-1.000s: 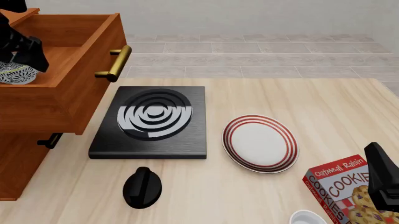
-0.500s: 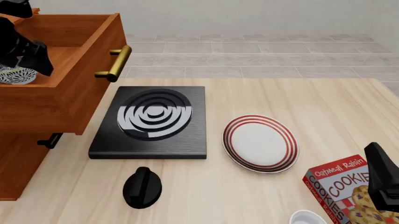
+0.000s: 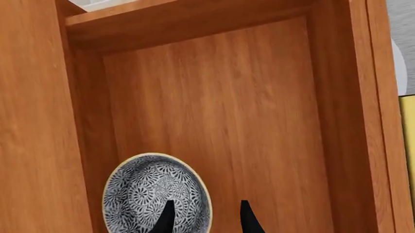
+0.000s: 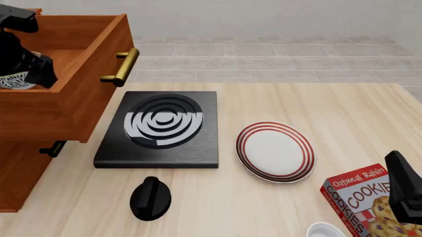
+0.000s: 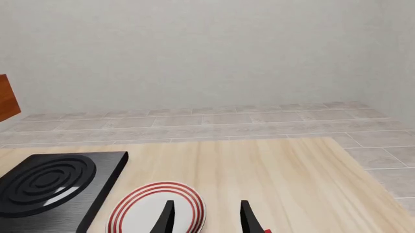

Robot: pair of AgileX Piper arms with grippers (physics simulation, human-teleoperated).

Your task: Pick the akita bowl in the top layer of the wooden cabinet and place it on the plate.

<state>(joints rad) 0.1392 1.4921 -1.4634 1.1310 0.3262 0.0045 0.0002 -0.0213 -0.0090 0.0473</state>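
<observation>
We locate the akita bowl (image 3: 157, 194) inside the top layer (image 4: 79, 106) of the wooden cabinet (image 4: 20, 168), which stands pulled out at the table's left edge. The bowl rests on the drawer floor against one side wall. The left pincer (image 3: 206, 217) hangs over the bowl with its fingers spread; one fingertip lies over the bowl's interior, the other outside its rim. In the front view the left arm hides most of the bowl. The plate (image 4: 275, 151) sits on the table (image 4: 264, 98) right of the black stove (image 4: 160, 129). The right pincer (image 5: 206, 217) is spread, holding nothing, at the table's right edge.
</observation>
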